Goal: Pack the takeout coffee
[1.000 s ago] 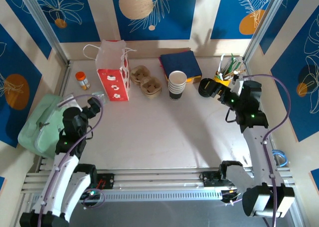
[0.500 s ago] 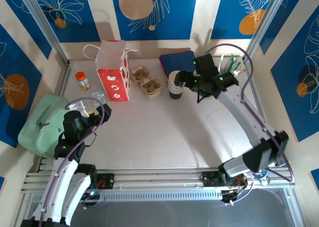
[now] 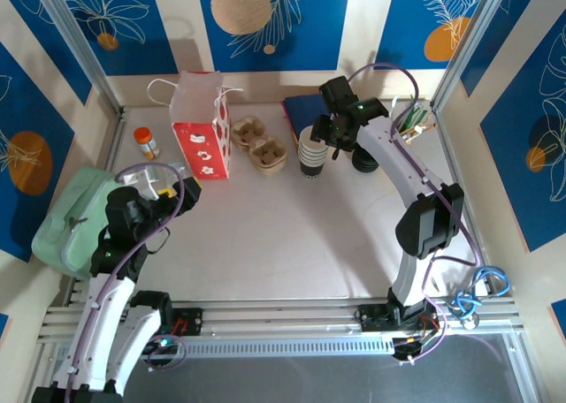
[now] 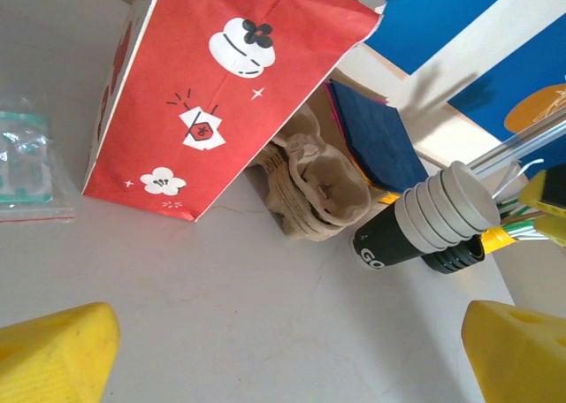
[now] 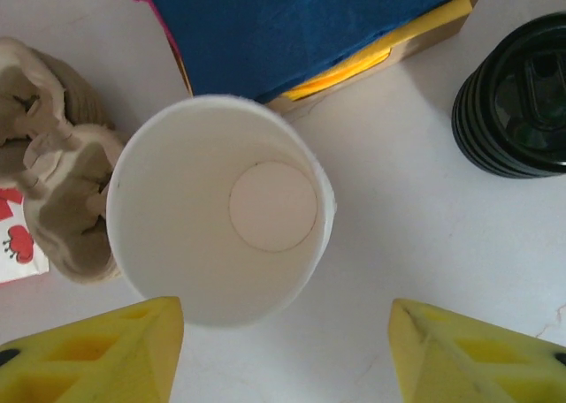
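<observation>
A stack of takeout coffee cups (image 3: pixel 314 151), dark-sided with white rims, stands at the back middle of the table. From above, the top cup (image 5: pixel 221 209) shows a white, empty inside. A stack of black lids (image 3: pixel 364 162) (image 5: pixel 517 107) sits just to its right. My right gripper (image 3: pixel 340 129) (image 5: pixel 283 332) hovers over the cups, open; the cup rim lies just ahead of its left finger (image 5: pixel 97 350), with nothing between the fingers. My left gripper (image 3: pixel 164 184) (image 4: pixel 287 332) is open above bare table at the left, far from the cups (image 4: pixel 424 222).
A red paper bag (image 3: pixel 202 125) stands at the back left, brown cardboard carriers (image 3: pixel 259 144) beside it. Blue napkins (image 3: pixel 318 111) lie behind the cups. A yellow cup of utensils (image 3: pixel 402 129) is at the back right. An orange bottle (image 3: pixel 146 142) and a green bag (image 3: pixel 71 213) are at the left.
My right arm swung from the right side of the table over to the cup stack, and its jaws have narrowed somewhat. My left arm shifted only slightly.
</observation>
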`<state>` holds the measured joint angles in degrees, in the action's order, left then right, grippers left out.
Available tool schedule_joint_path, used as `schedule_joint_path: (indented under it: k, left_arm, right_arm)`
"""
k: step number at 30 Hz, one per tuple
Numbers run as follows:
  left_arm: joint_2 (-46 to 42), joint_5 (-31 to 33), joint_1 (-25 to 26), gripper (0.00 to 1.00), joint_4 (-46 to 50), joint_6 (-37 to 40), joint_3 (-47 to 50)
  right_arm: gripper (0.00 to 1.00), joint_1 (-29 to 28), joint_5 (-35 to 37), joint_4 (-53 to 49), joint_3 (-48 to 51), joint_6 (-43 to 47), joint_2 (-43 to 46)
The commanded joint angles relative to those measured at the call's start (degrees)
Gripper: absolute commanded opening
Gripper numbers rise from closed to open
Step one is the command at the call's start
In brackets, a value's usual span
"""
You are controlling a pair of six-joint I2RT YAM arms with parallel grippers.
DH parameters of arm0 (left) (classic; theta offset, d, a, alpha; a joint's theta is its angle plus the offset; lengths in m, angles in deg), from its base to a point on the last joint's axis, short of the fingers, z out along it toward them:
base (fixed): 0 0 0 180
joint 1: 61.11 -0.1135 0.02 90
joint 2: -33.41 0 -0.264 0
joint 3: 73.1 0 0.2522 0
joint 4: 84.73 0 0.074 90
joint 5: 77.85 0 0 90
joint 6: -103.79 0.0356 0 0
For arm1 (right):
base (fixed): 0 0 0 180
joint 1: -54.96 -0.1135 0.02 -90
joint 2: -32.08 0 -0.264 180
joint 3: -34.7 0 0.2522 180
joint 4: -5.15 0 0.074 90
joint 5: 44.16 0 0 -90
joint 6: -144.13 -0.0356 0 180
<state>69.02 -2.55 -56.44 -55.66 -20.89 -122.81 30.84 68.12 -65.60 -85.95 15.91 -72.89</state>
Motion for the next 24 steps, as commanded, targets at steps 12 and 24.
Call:
schedule_joint_path:
  k: [12, 24]
  left_arm:
    - [-1.34, -1.02, -0.01, 0.99, 1.18, -1.08, -0.65]
    - [-1.86, -1.30, 0.00, 1.00, 1.08, -1.97, 0.43]
  right_arm:
    - [0.45, 1.25, -0.22, -1.89, -4.20, 0.16, -5.95]
    - [0.32, 1.47, -1.20, -1.54, -3.76, 0.07, -6.39]
